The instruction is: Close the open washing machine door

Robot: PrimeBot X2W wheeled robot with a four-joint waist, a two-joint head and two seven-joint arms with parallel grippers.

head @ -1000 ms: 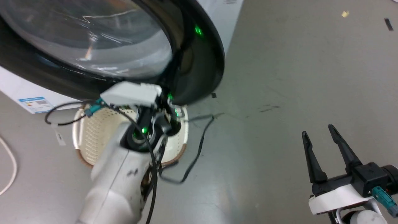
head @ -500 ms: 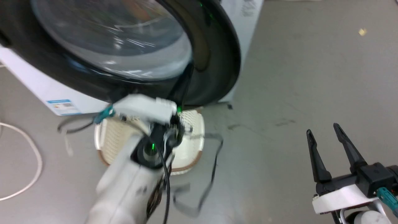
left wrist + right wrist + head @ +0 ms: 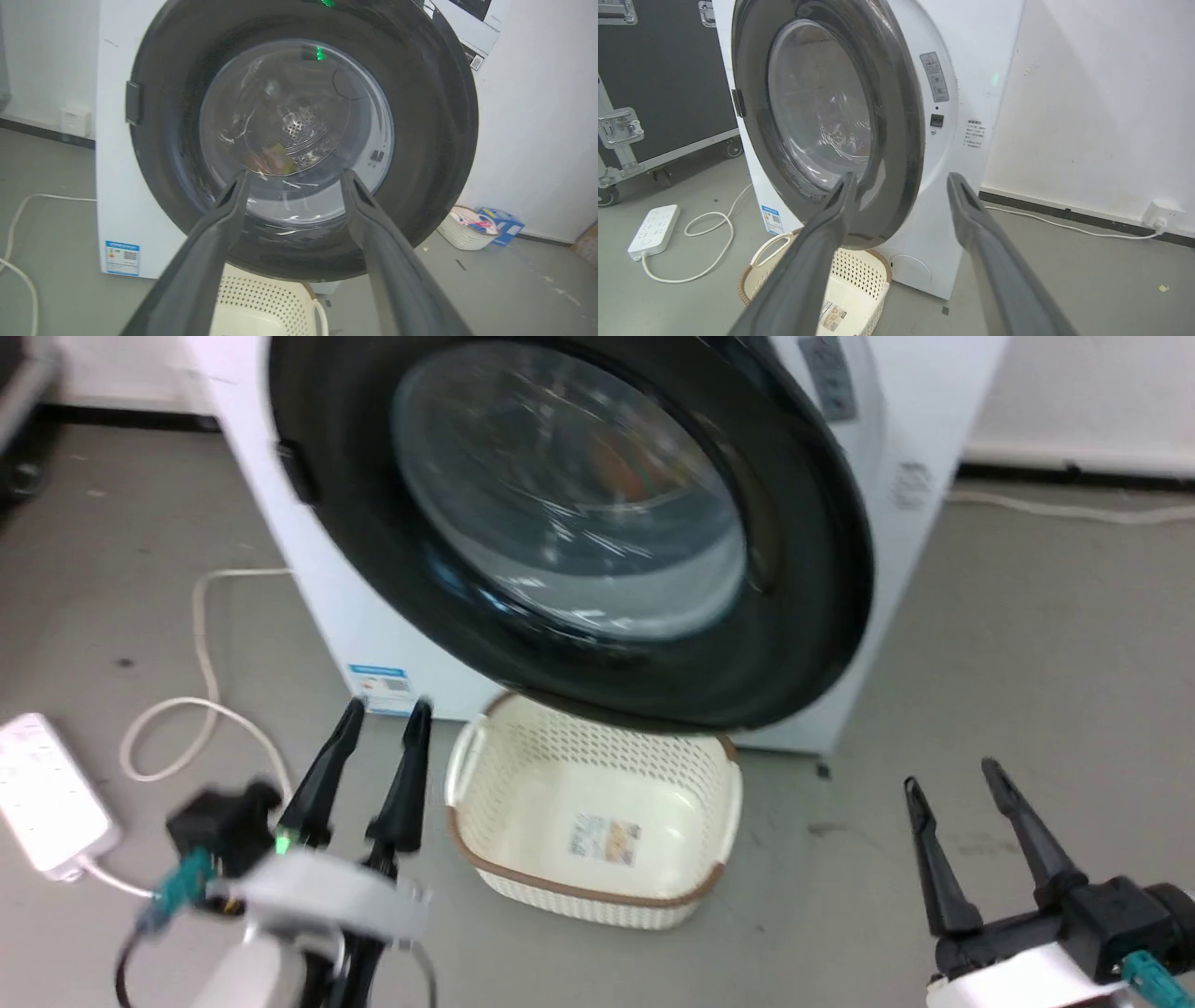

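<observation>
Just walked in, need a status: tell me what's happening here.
The washing machine door is open. The left end effector and right end effector hang open in front of it, touching nothing. A laundry basket sits below the door.

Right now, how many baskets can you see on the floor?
2. One cream basket sits below the washing machine door. A white basket stands by the wall, beside a blue box. Others may be hidden.
</observation>
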